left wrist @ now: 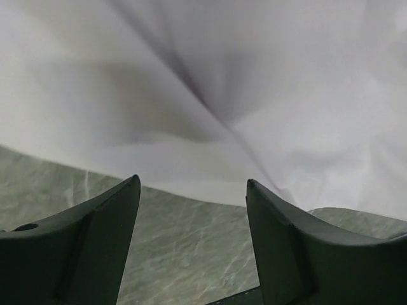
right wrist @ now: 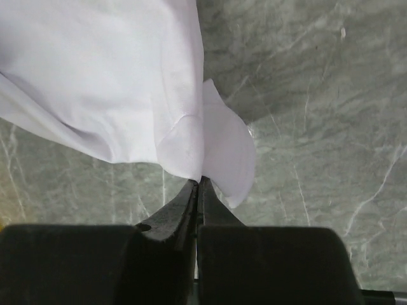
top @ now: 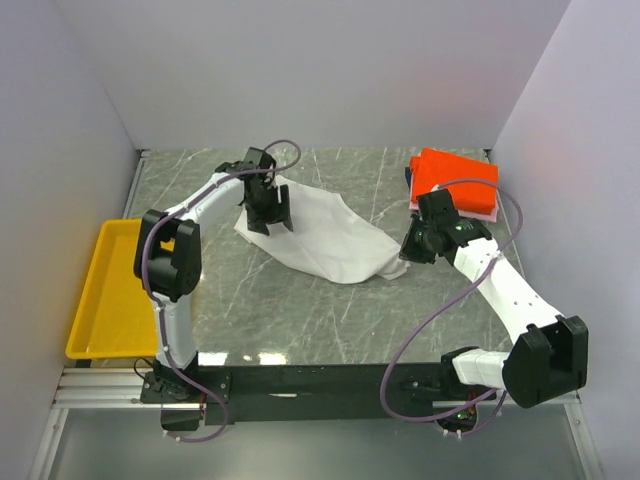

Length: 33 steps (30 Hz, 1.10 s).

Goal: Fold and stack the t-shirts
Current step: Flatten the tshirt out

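Currently: left claw [top: 268, 218] spread, nothing between its fingers, over the far-left end of the white t-shirt [top: 322, 238]; cloth lies just beyond its tips. Right claw [top: 408, 252] pressed together, pinching the shirt's right corner. The shirt lies rumpled on the worktop [top: 300, 320] between both claws. Behind the right claw: folded orange-red t-shirt [top: 455, 172] on a pink t-shirt [top: 487, 212], possibly a blue t-shirt [top: 410, 178] beneath.

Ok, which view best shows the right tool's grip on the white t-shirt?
Right wrist: the right tool is shut on an edge of the white t-shirt, seen close. Top view shows only tool meeting cloth; left wrist shows cloth, no grip.
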{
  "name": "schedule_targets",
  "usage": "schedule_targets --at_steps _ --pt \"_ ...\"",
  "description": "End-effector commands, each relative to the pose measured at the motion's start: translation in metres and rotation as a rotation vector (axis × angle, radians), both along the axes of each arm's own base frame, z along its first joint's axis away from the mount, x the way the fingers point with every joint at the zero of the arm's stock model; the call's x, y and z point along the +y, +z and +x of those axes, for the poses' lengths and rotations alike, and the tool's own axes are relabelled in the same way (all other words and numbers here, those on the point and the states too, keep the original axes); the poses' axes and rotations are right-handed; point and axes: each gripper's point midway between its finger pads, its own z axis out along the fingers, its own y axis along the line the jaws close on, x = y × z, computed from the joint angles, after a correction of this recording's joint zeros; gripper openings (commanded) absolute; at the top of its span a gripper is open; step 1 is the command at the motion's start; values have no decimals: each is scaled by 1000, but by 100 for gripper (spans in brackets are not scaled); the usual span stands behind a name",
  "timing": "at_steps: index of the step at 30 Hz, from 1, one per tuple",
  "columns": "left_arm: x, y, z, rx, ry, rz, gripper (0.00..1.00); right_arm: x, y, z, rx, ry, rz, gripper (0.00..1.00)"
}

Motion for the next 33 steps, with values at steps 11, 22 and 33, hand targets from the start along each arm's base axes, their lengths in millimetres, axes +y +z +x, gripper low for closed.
schedule_targets --at_steps 11,22,33 --pt "61 27 11 -220 151 140 65 12 -6 9 -43 11 70 0" --pt "87 -12 30 -193 250 70 66 16 -4 12 -43 16 87 0" --pt "93 -47 47 -118 278 62 64 16 0 12 -43 3 96 0"
